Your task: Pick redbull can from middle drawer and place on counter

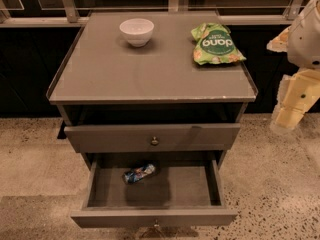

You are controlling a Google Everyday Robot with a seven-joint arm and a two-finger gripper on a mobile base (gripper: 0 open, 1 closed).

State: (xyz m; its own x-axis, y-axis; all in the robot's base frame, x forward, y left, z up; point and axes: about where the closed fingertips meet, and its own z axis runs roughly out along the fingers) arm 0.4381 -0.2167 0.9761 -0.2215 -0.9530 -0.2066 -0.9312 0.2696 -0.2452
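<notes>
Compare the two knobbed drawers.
The middle drawer is pulled out; the upper drawer is shut. The middle drawer holds the can lying on its side; the upper drawer's inside is hidden. Both are grey, wide and flat-fronted. The claw hangs right of the counter, away from both.

Looks like matte grey paint on the counter (150,74) and middle drawer (200,216), slight sheen up top. Shiny metal redbull can (139,173), glossy white bowl (136,31), crinkly plastic snack bag (216,44), smooth cream plastic gripper (289,115) off to the counter's right.
</notes>
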